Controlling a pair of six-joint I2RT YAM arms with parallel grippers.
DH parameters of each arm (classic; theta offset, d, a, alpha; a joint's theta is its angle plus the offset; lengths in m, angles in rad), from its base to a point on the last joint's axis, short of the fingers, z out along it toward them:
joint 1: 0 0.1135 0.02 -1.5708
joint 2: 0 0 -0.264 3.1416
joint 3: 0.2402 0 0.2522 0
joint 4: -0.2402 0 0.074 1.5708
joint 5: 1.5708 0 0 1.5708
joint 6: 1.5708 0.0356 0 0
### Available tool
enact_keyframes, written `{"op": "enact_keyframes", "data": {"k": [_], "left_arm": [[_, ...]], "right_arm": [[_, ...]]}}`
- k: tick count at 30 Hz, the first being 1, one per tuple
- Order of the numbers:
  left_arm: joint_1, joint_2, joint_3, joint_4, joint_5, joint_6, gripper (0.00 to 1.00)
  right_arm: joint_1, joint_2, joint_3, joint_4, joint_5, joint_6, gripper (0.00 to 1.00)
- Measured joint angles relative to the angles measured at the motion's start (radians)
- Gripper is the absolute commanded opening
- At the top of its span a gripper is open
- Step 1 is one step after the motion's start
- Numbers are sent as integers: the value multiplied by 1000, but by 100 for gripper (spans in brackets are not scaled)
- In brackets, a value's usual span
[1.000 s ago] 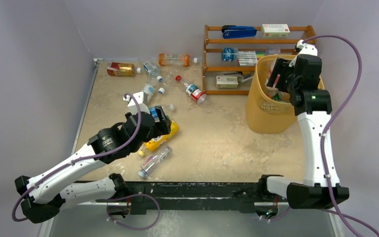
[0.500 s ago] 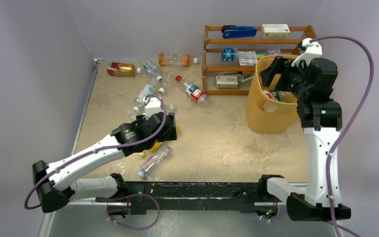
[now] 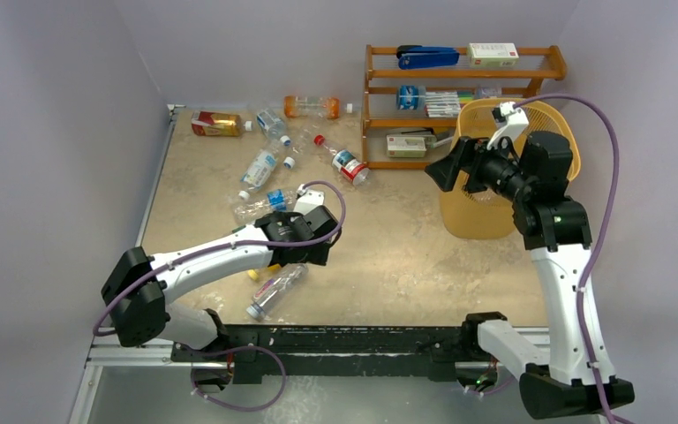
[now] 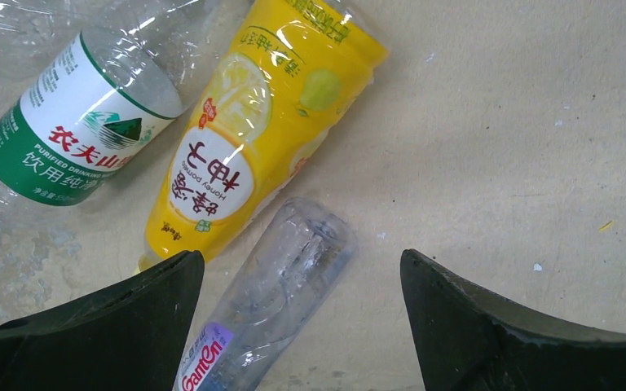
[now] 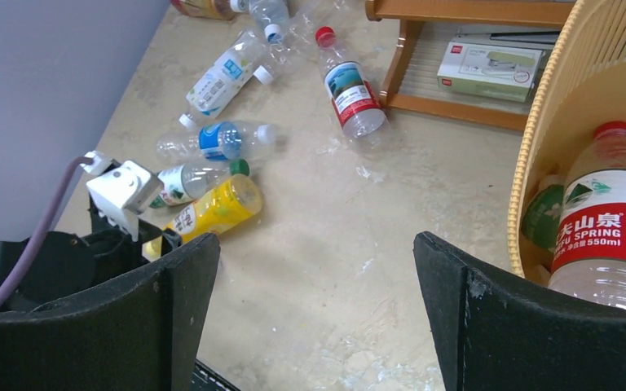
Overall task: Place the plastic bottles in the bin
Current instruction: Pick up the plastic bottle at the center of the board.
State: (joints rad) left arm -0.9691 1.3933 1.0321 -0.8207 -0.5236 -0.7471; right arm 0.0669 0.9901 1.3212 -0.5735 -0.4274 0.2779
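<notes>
Grabbing seemed next: left gripper (image 4: 300,257), jaws spread, hung over clear bottle (image 4: 269,309), needing to drop and squeeze. Right gripper (image 5: 316,244) by bin (image 5: 538,138) was spread, empty.

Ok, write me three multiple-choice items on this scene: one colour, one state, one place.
1. Cap colour of the red-labelled bottle in the bin: A green; B red; C white.
2. The left pincer is: A shut tight; B out of sight; C open.
3. The blue stapler lies: A in the bin; B in the left pincer; C on the rack's top shelf.
Answers: 1 B, red cap in the right wrist view; 2 C, its fingers stand wide apart; 3 C, seen there from overhead.
</notes>
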Motion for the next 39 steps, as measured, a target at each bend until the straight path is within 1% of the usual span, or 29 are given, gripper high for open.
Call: {"op": "enact_keyframes", "data": {"k": [11,20,30,32,35,38,39], "left_arm": [[0,10,-2,-18,72,26,90],[0,26,-68,-6,120,25,90],[0,118,-101,38,120,25,89],[0,138,-108,51,121,25,86],[0,172,-109,71,132,25,79],[0,195,-109,100,148,25,60],[0,196,-109,108,153,25,55]], "right_arm": [[0,-60,-14,8,-18,2,92],[0,-61,-50,11,-18,0,92],[0,-61,-71,12,-16,-2,92],[0,-61,-72,12,-14,-2,92],[0,-61,-77,13,-14,-2,92],[0,-61,-82,12,-13,-2,92],[0,-61,-82,12,-13,-3,92]]}}
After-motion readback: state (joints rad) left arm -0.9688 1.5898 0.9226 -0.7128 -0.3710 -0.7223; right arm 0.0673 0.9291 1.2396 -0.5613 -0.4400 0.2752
